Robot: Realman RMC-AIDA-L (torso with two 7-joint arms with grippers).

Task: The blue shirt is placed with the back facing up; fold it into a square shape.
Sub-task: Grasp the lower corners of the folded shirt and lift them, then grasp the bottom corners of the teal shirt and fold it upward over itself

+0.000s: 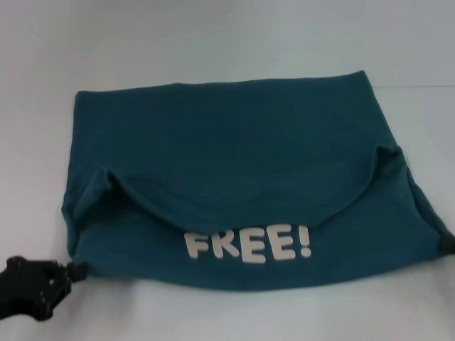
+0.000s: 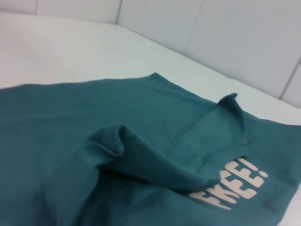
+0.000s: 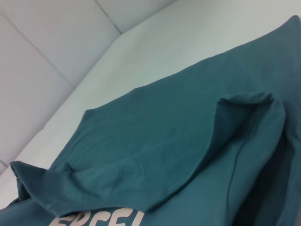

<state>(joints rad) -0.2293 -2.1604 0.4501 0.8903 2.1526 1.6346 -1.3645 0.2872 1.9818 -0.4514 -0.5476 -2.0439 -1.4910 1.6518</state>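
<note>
1. The blue shirt (image 1: 234, 163) lies across the middle of the bench (image 1: 213, 42), its near part drawn up so the white "FREE!" lettering (image 1: 247, 244) shows along the near edge; a curved fold of cloth sags just behind the letters.
2. My left gripper (image 1: 32, 284) sits at the shirt's near-left corner, touching the hem; its fingers are clamped on the cloth.
3. My right gripper (image 1: 446, 244) shows only as a dark tip at the near-right corner, cut off by the frame edge; it is shut too, likely on the cloth.
4. Handling judgement: light, limp knit; it drapes and wrinkles, keeps no shape of its own, and will sag between two holds; not fragile.
5. Best holds, I judge: the two near corners at the doubled hem, pinched through both layers, lifted evenly.
6. Hidden: sleeves and collar are tucked beneath; neither wrist view shows my own fingers.
</note>
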